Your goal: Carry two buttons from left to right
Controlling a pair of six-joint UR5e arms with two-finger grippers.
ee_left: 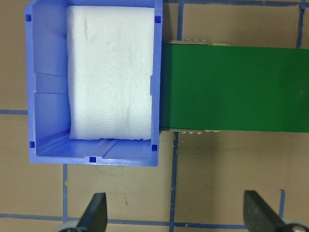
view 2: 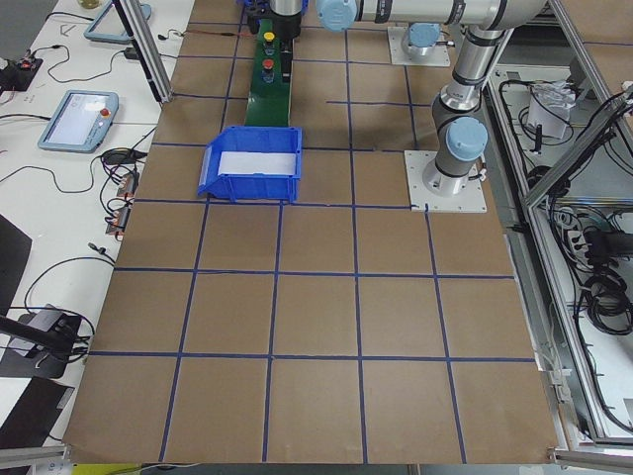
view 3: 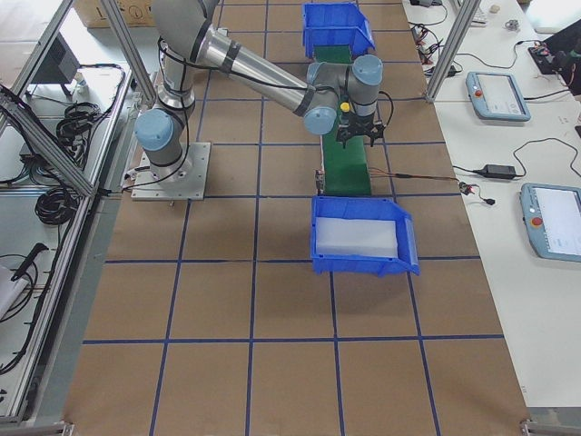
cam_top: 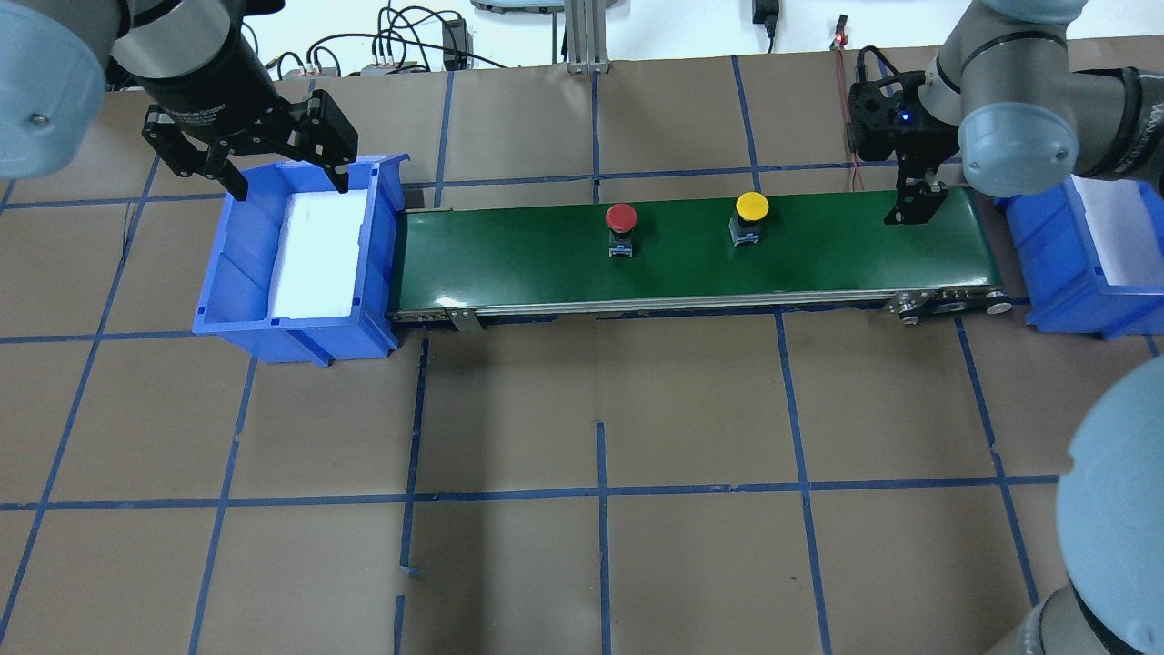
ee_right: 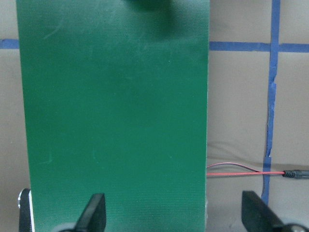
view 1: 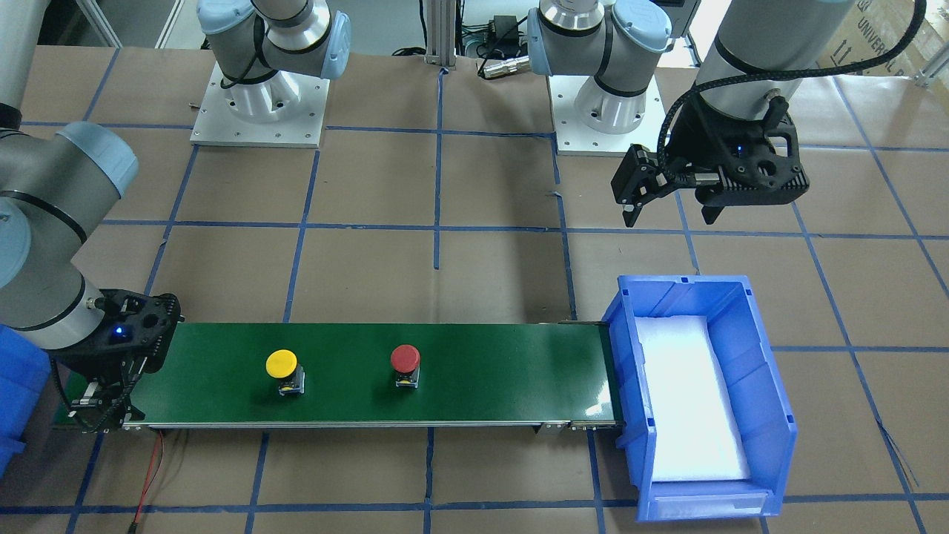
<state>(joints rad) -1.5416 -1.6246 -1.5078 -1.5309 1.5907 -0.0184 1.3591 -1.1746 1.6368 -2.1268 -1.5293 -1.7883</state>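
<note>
Two buttons stand upright on the green conveyor belt (cam_top: 818,259). The red-capped button (cam_top: 621,217) (view 1: 405,359) is near the belt's middle. The yellow-capped button (cam_top: 751,207) (view 1: 282,364) stands further toward the right arm. My right gripper (cam_top: 914,207) (ee_right: 174,215) hangs open over the belt's right end, past the yellow button, with nothing between its fingers. My left gripper (cam_top: 289,186) (view 1: 667,217) (ee_left: 178,215) is open and empty, up in the air beside the far wall of the blue bin (cam_top: 218,264) at the belt's left end.
The left bin (view 1: 771,386) (ee_left: 43,96) holds only a white foam pad. A second blue bin (cam_top: 1046,273) with foam sits at the belt's right end. A thin red wire (view 1: 152,475) (ee_right: 241,169) runs across the brown table near that end.
</note>
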